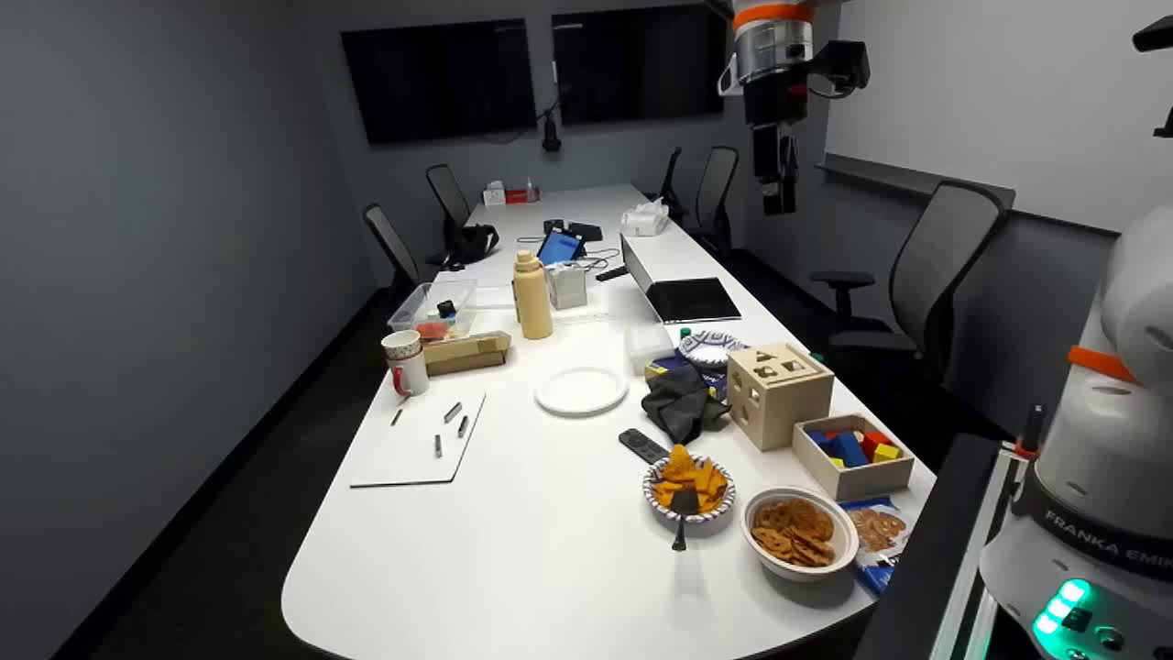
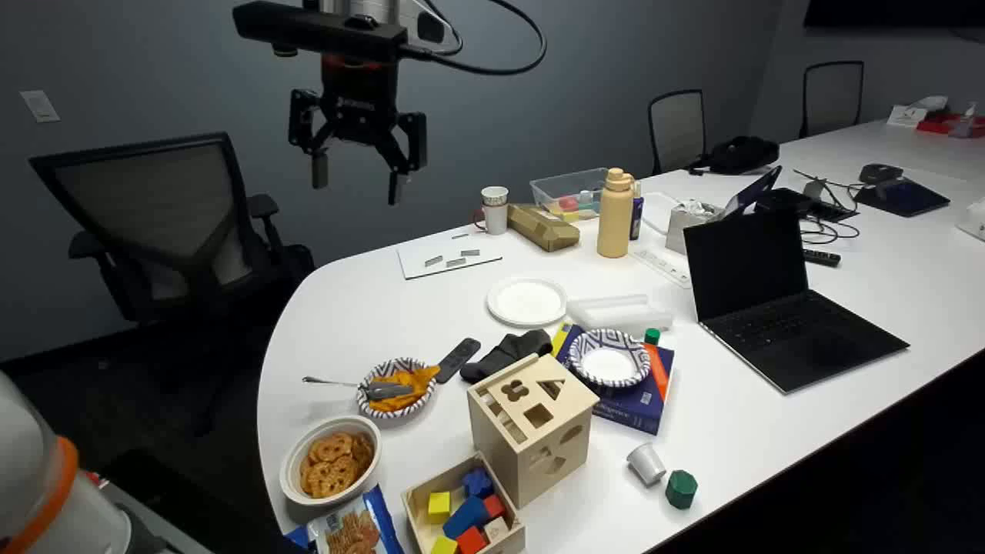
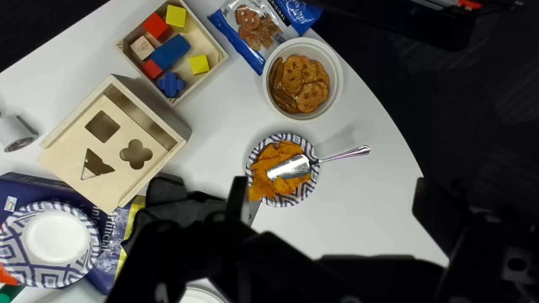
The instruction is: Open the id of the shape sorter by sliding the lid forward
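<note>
The shape sorter, a pale wooden cube (image 1: 797, 408), stands on the table in both exterior views (image 2: 492, 450) and at the left of the wrist view (image 3: 156, 103). Its flat lid (image 2: 532, 395) has square, clover and triangle holes. In the wrist view the lid (image 3: 113, 155) sits partly slid: an open strip shows on the block-tray side, and its opposite edge sticks out past the box. My gripper (image 2: 357, 181) is open and empty, high above the table and well apart from the box. Its fingers show in the lower part of the wrist view (image 3: 330, 185).
A wooden tray of coloured blocks (image 2: 504, 531) stands against the sorter. A book (image 2: 639, 412) with a patterned paper bowl (image 2: 610, 358) and a black cloth (image 1: 678, 403) lie close by. A chip bowl (image 3: 282, 168) with a scoop and a pretzel bowl (image 3: 303, 80) stand nearby.
</note>
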Controlling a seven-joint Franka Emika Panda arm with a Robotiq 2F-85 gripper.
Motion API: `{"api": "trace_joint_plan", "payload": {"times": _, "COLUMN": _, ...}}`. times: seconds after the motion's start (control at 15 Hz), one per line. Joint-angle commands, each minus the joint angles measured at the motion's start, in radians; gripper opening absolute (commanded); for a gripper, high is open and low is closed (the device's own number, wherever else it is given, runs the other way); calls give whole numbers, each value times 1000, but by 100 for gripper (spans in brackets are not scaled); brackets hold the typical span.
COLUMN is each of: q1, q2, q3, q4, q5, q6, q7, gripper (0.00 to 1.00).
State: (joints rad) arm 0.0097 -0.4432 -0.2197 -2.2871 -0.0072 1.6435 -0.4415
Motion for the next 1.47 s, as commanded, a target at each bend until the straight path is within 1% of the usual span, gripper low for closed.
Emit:
{"api": "trace_joint_plan", "payload": {"times": 0.0, "q1": -17, "q2": 2, "q3": 15, "q4": 2, "q5": 6, "q6": -1, "q7": -6, "gripper": 100}}
{"api": "trace_joint_plan", "payload": {"times": 0.13, "q1": -17, "q2": 2, "q3": 15, "q4": 2, "q5": 6, "q6": -1, "q7": -6, "gripper": 100}}
{"api": "trace_joint_plan", "payload": {"times": 0.27, "q1": -39, "q2": 51, "q3": 18, "q4": 16, "q5": 26, "q6": 59, "q7": 92, "gripper": 100}}
{"api": "trace_joint_plan", "payload": {"times": 0.47, "q1": -73, "q2": 127, "q3": 9, "q4": 9, "q5": 53, "q6": 195, "q7": 205, "gripper": 100}}
{"api": "trace_joint_plan", "payload": {"times": 0.6, "q1": -103, "q2": 152, "q3": 8, "q4": -25, "q5": 59, "q6": 284, "q7": 268, "gripper": 100}}
{"api": "trace_joint_plan", "payload": {"times": 0.8, "q1": -153, "q2": 191, "q3": 6, "q4": -73, "q5": 40, "q6": 404, "q7": 373, "gripper": 100}}
{"api": "trace_joint_plan", "payload": {"times": 0.93, "q1": -183, "q2": 230, "q3": 3, "q4": -85, "q5": 33, "q6": 476, "q7": 442, "gripper": 100}}
{"api": "trace_joint_plan", "payload": {"times": 1.2, "q1": -235, "q2": 338, "q3": 6, "q4": -79, "q5": -9, "q6": 611, "q7": 615, "gripper": 100}}
{"api": "trace_joint_plan", "payload": {"times": 1.4, "q1": -255, "q2": 436, "q3": 6, "q4": -58, "q5": -82, "q6": 673, "q7": 787, "gripper": 100}}
